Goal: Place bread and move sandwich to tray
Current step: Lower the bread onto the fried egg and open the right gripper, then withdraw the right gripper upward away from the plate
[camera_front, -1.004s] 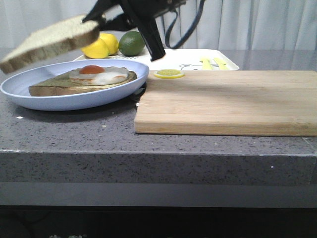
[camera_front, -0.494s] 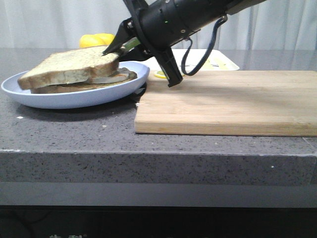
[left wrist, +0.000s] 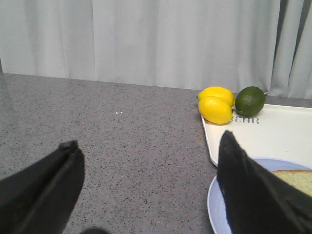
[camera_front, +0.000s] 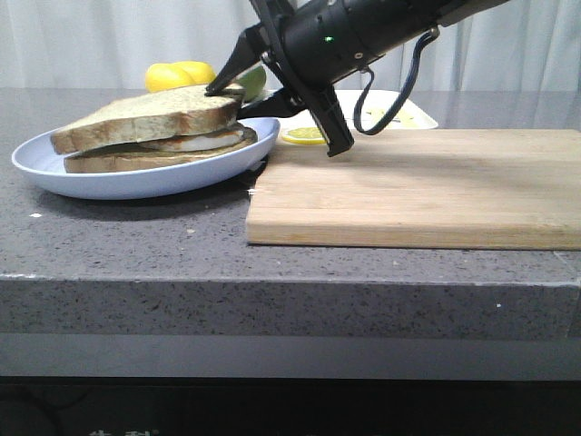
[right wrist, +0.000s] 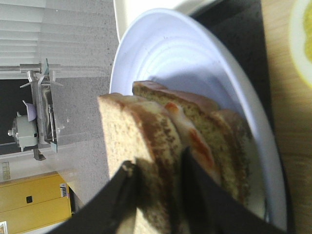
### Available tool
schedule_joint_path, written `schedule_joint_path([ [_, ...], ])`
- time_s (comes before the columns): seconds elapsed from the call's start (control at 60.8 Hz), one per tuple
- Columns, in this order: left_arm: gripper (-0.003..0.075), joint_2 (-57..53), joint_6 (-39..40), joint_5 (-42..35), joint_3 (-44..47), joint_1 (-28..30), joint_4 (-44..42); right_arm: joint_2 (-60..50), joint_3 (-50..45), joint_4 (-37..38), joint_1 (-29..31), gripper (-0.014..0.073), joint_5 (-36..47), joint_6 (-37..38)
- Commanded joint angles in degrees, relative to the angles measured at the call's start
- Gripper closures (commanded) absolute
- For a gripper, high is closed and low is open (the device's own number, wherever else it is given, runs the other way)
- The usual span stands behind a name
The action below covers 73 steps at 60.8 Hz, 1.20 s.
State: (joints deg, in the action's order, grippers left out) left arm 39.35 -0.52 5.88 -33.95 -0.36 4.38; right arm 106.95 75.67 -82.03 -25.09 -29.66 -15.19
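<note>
Right claw (camera_front: 238, 89) releasing bread (camera_front: 145, 114), egg mostly hidden

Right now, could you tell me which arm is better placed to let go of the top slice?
Right. The right gripper is already releasing the bread atop the sandwich; the left gripper hangs open beside the plate.

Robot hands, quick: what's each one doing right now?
Left gripper: open, holding nothing.
Right gripper: opening to let go of the bread, which lies on the sandwich.
</note>
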Motion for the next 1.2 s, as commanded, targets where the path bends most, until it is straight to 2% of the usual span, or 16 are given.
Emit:
schedule_joint_path([
  [0.0,0.0177,0.0,0.5,-4.5,-2.2,0.0,0.4,-3.2,1.2,-1.5,0.8,0.0185,-2.4,-0.6],
  [0.049,0.0177,0.0,0.5,-4.5,-2.2,0.0,0.4,-3.2,1.2,-1.5,1.1,0.0151,-3.5,-0.6],
  [0.28,0.0177,0.0,0.5,-4.5,-2.2,0.0,0.4,-5.7,1.2,1.3,5.0,0.0148,-7.7,-0.6],
  [0.379,0.0177,0.0,0.5,-4.5,-2.2,0.0,0.4,-8.6,1.2,4.4,7.4,0.0152,-10.1,-0.6],
  [0.461,0.0177,0.0,0.5,-4.5,-2.2,0.0,0.4,-11.3,1.2,9.3,8.7,0.0193,-10.5,-0.6],
  [0.593,0.0177,0.0,0.5,-4.5,-2.2,0.0,0.4,-15.2,1.2,21.2,11.0,0.0361,-11.0,-0.6],
  [0.741,0.0177,0.0,0.5,-4.5,-2.2,0.0,0.4,-19.2,1.2,32.7,13.5,0.0668,-13.8,-0.6],
  [0.856,0.0177,0.0,0.5,-4.5,-2.2,0.0,0.4,-21.8,1.2,41.5,15.2,0.0652,-14.7,1.8],
  [0.905,0.0177,0.0,0.5,-4.5,-2.2,0.0,0.4,-23.6,1.2,47.8,16.0,0.0652,-14.7,4.5],
  [1.07,0.0177,0.0,0.5,-4.5,-2.2,0.0,0.4,-29.2,1.1,78.5,16.4,0.0652,-16.8,20.1],
  [1.119,0.0177,0.0,0.5,-4.5,-2.2,0.0,0.4,-31.1,0.4,83.5,16.4,0.0652,-16.6,22.0],
  [1.185,0.0177,0.0,0.5,-4.5,-2.2,0.0,0.4,-34.6,-1.6,86.1,16.4,0.0652,-14.6,22.2],
])
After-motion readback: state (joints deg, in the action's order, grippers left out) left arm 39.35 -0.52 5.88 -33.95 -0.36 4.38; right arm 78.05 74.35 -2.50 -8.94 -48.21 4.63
